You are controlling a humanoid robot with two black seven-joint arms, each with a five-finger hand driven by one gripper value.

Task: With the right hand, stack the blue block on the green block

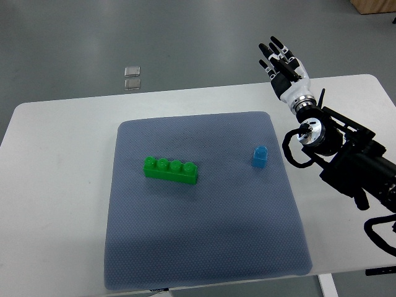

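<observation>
**Right robot hand raised beyond the mat, both blocks untouched**

The right robot hand (281,59) hovers over the far right edge of the white tabletop (55,124), fingers extended and spread, holding nothing. The blue block (260,156) stands on the grey mat (204,247), below and slightly left of the hand, well apart from it. The green block (171,170), four-studded, lies farther left on the mat.

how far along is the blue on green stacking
Nothing looks done: the blue block sits alone on the mat, apart from the green block. In hand: nothing; the right hand hovers open beyond the mat. Left: grasping, carrying, stacking.
</observation>
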